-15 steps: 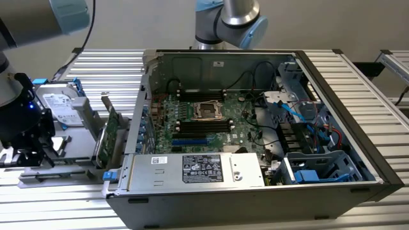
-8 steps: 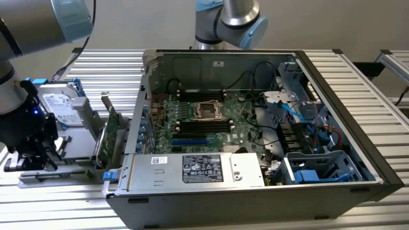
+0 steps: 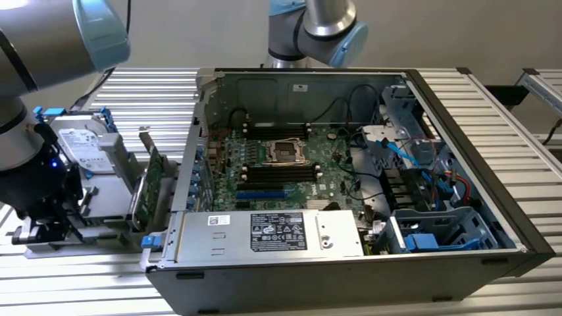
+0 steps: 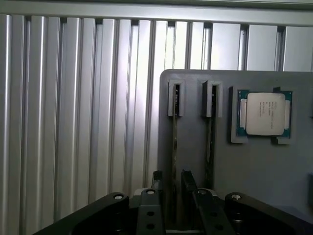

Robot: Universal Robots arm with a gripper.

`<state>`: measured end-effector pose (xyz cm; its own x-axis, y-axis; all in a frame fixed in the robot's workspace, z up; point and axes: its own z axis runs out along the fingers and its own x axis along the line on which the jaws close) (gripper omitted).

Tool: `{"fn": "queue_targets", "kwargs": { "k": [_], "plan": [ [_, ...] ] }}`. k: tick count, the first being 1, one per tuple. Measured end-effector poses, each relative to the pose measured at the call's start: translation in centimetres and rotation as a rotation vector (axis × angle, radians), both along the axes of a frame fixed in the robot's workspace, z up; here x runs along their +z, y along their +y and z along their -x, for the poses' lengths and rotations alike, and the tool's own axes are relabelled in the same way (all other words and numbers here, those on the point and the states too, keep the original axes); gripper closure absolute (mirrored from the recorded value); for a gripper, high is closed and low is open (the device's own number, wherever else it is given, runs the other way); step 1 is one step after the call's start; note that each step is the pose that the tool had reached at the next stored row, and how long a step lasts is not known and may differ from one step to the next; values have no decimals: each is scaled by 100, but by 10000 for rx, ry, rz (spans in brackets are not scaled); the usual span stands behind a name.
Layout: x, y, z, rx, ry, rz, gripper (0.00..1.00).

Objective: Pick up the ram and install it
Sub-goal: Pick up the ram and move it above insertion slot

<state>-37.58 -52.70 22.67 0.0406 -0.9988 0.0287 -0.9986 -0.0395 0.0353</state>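
Ribbed aluminium worktop (image 4: 73, 122) with a grey tray (image 4: 254, 166) on it. Ram (image 4: 174, 142) stands on edge in one slot of the tray and reads as a thin dark strip. Its far end sits in a small grey bracket. It is seated, not lifted.

Hand (image 4: 172, 178) is at the near end of the ram. Jaws are apart, one black finger (image 4: 157, 180) on each side of the stick, nothing clamped. Can't tell if either pad touches the board, the gap is too dark. The near end of the ram is covered by the hand's body, and edge-on the chips can't be made out.

A second stick (image 4: 210, 142) stands on edge in the neighbouring tray slot, parallel and just beside. CPU (image 4: 265, 113) lies flat in a tray recess, beyond the second stick from the ram. The tray edge past the CPU is cut off.

Exterior view: hand (image 3: 39, 224) is down at the tray (image 3: 105, 197), and the arm's wrist hides the slot area.
- Hard drive (image 3: 83, 145) is propped up on the tray.
- Green expansion card (image 3: 154, 174) stands upright at the tray's side, on the exterior view's right.
- Open computer case (image 3: 457, 131) lies further that way, just past the card, with the motherboard (image 3: 263, 155) exposed.
- Black memory slots (image 3: 279, 172) are visible on the board, but it's hard to tell whether they're filled.
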Motion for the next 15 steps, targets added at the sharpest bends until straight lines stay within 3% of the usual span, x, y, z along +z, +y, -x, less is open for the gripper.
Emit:
{"fn": "queue_targets", "kwargs": {
  "k": [9,15],
  "plan": [
    [-163,-2,22,1,-21,0,70],
    [-264,2,61,2,-123,-2,70]
  ]
}}
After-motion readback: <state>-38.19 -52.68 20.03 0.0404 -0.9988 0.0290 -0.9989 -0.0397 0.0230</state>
